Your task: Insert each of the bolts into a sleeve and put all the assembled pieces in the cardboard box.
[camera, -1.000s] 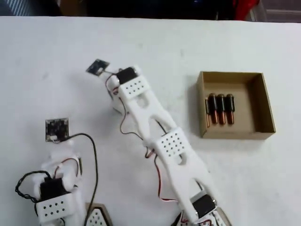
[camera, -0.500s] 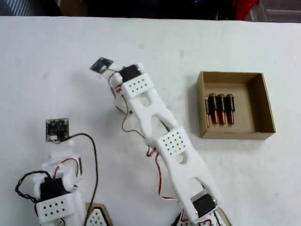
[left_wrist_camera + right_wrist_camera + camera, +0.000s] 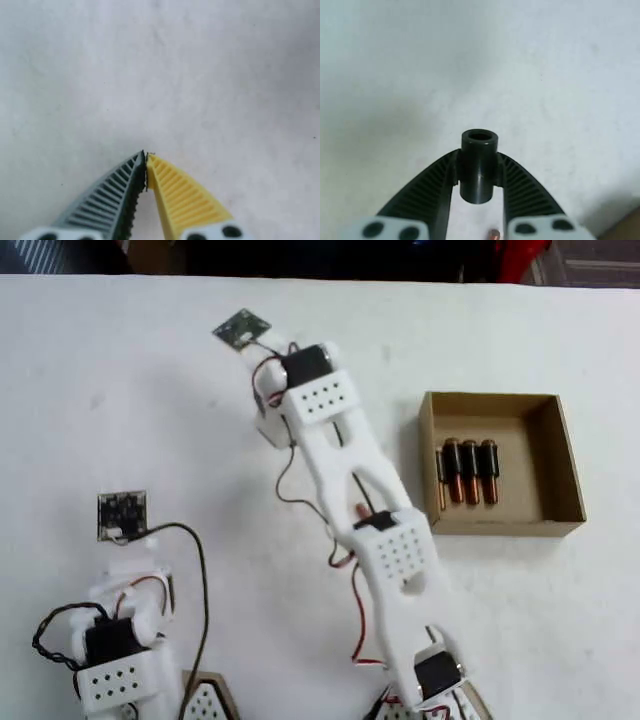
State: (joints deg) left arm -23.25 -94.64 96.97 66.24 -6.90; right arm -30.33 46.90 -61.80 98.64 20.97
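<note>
My right gripper point(image 3: 479, 156) is shut on a black sleeve point(image 3: 479, 165), which stands upright between its black fingers over bare table. A copper bit point(image 3: 493, 234) shows just below the sleeve. In the high view the right arm point(image 3: 340, 450) stretches from the near edge to the table's middle, left of the cardboard box point(image 3: 555, 455). The box holds three assembled black-and-copper pieces point(image 3: 471, 470) and a thin copper bolt point(image 3: 440, 482) beside them. My left gripper point(image 3: 145, 161) is shut with nothing in it, grey and yellow tips touching, low over the table. The left arm point(image 3: 115, 665) sits at the near left corner.
The white table point(image 3: 120, 360) is bare to the left and far side of the right arm. Loose wires point(image 3: 195, 570) trail from the left arm. A brown corner point(image 3: 631, 226) shows at the edge of the right wrist view.
The right arm has swung its wrist away from me and to the right, nearer the cardboard box, with the sleeve in its grip. The left arm has stayed put.
</note>
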